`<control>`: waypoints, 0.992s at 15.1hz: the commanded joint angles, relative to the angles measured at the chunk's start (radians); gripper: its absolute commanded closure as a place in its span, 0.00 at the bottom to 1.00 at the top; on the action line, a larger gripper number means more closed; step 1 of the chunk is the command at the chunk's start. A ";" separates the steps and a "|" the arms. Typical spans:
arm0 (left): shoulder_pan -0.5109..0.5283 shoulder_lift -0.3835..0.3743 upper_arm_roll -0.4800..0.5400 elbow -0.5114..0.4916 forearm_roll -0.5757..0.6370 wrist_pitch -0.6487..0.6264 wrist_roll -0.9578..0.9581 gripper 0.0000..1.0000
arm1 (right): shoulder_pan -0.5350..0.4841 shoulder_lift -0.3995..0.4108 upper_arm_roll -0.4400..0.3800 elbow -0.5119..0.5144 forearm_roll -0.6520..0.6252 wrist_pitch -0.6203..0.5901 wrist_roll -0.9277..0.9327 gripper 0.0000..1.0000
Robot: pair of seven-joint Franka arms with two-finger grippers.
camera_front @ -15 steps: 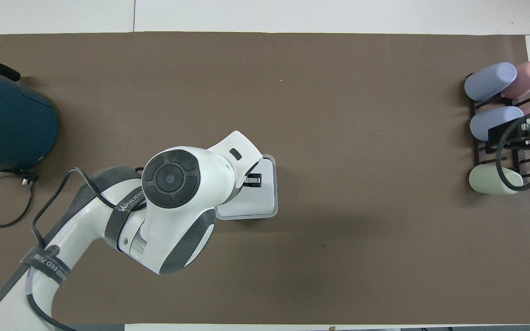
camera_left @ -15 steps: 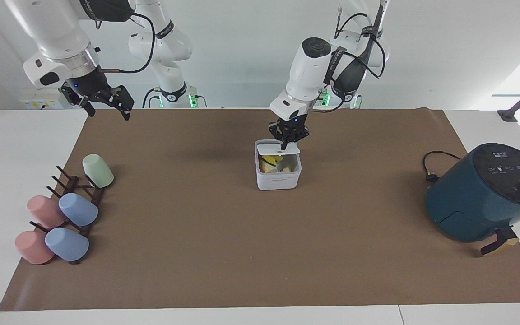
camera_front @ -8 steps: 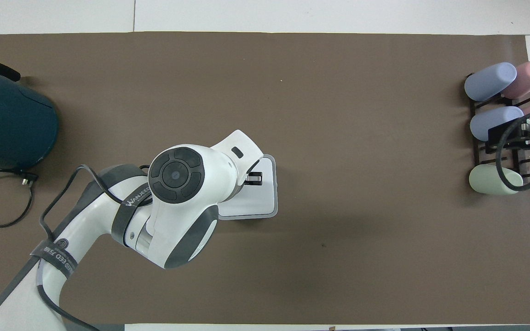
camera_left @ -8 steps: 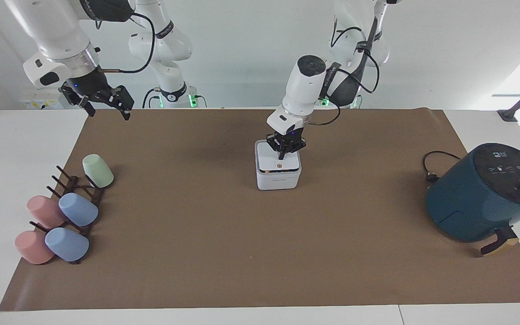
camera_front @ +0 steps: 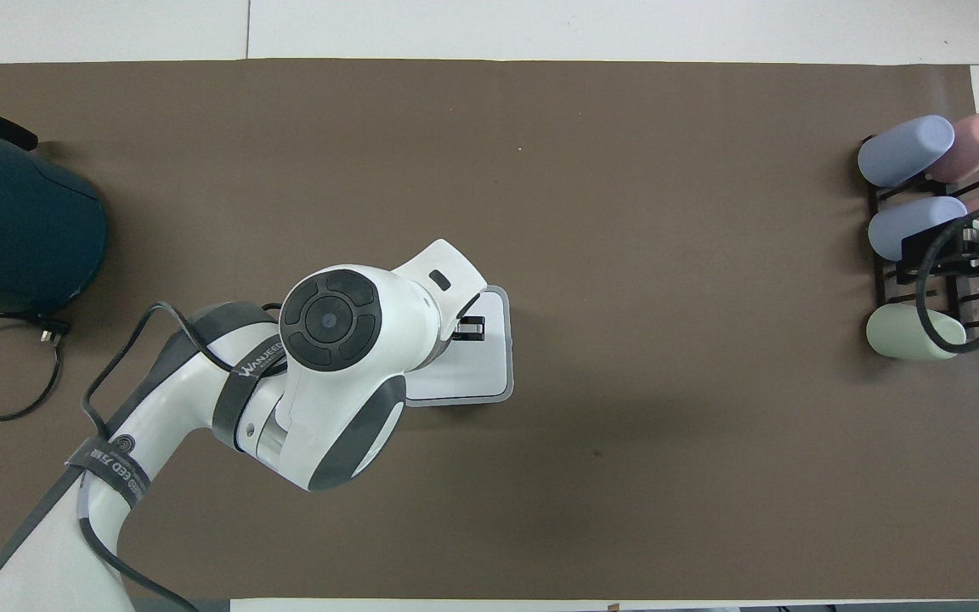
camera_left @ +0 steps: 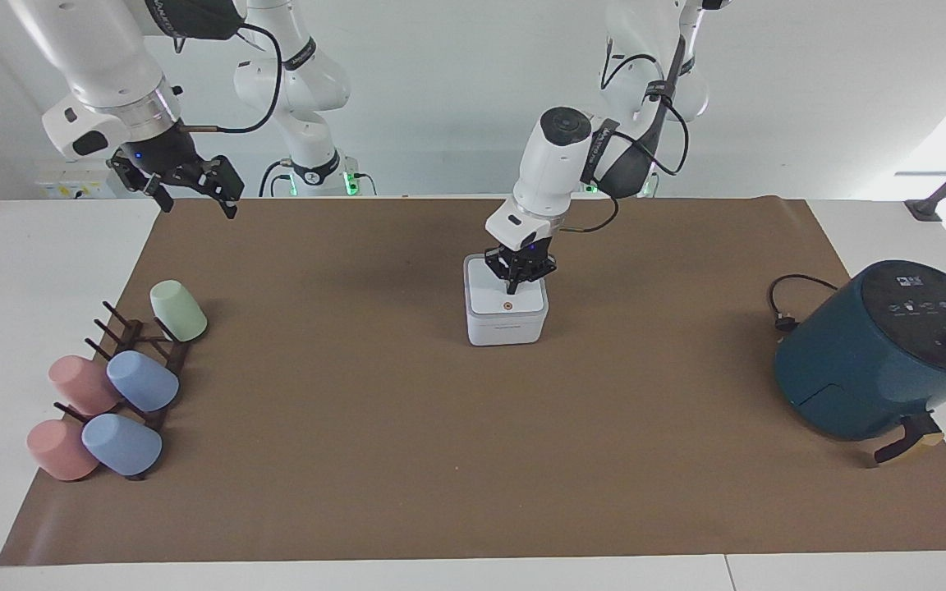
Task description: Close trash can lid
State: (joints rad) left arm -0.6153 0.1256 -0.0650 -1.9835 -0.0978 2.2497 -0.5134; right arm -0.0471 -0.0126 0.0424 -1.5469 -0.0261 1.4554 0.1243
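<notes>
- You see the trash can (camera_left: 505, 323), a small white rounded cube, at the middle of the brown mat (camera_left: 440, 460); its text front faces away from the robots.
- The lid (camera_left: 507, 300) lies flat on it, reddish dot up.
- The left gripper (camera_left: 512, 286) stands on the lid, jaws pressed together.
- The right gripper (camera_left: 194, 197) waits in the air over the cup rack, jaws spread.
- The teal appliance (camera_left: 884, 353) and the cup rack (camera_left: 140, 353) stand well apart.

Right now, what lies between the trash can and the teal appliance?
Only bare brown paper, seen in the facing view, lies between the trash can and the teal appliance.
</notes>
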 commanded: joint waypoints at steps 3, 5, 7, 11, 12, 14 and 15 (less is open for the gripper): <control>-0.011 0.034 0.001 -0.024 0.003 0.034 0.003 1.00 | -0.011 -0.021 0.002 -0.028 0.014 0.014 -0.028 0.00; -0.017 0.034 0.001 -0.035 0.004 0.042 0.001 1.00 | -0.011 -0.021 0.002 -0.028 0.014 0.014 -0.028 0.00; -0.023 0.038 0.001 -0.038 0.004 0.047 -0.001 1.00 | -0.011 -0.021 0.002 -0.028 0.014 0.014 -0.028 0.00; -0.009 0.032 0.001 0.009 0.004 0.012 0.004 1.00 | -0.011 -0.021 0.002 -0.027 0.014 0.014 -0.028 0.00; 0.000 0.022 0.004 0.031 0.003 -0.039 0.010 1.00 | -0.011 -0.021 0.002 -0.027 0.014 0.014 -0.028 0.00; 0.020 0.014 0.002 0.112 0.003 -0.152 0.013 1.00 | -0.011 -0.021 0.002 -0.027 0.014 0.014 -0.028 0.00; 0.022 0.014 0.004 0.141 0.003 -0.192 0.013 1.00 | -0.011 -0.021 0.002 -0.027 0.014 0.014 -0.028 0.00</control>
State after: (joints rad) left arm -0.6065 0.1303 -0.0636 -1.9237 -0.0952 2.1574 -0.5112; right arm -0.0471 -0.0126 0.0424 -1.5469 -0.0261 1.4554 0.1243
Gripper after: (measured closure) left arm 0.991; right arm 0.000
